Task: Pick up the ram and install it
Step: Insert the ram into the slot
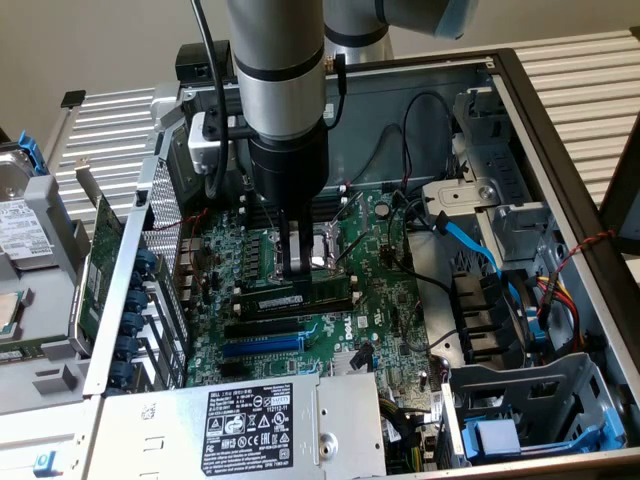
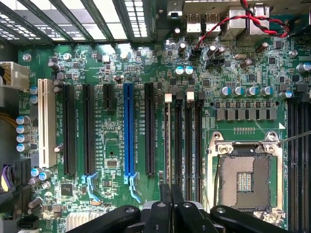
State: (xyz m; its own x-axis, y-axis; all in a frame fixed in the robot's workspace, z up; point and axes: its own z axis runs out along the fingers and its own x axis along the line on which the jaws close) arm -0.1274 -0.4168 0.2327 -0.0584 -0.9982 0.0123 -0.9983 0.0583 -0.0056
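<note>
Silver-grey cylindrical arm [image 1: 275, 45], light-blue joint cap [image 1: 452, 14], black wrist section [image 1: 288, 165], black cable [image 1: 204, 60], black claw [image 1: 300, 268]

Green motherboard [image 2: 116, 63] with black slots [image 2: 69, 128], one blue slot [image 2: 128, 128], one white slot [image 2: 46, 124]; red-and-black twisted wires [image 2: 233, 24]; black hand [image 2: 170, 194]; green, black-chipped ram [image 1: 296, 299].

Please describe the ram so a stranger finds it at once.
Inside the open computer case, find the silver processor socket. Beside it run black memory slots; the ram is the green stick standing in one, the others being empty.
</note>
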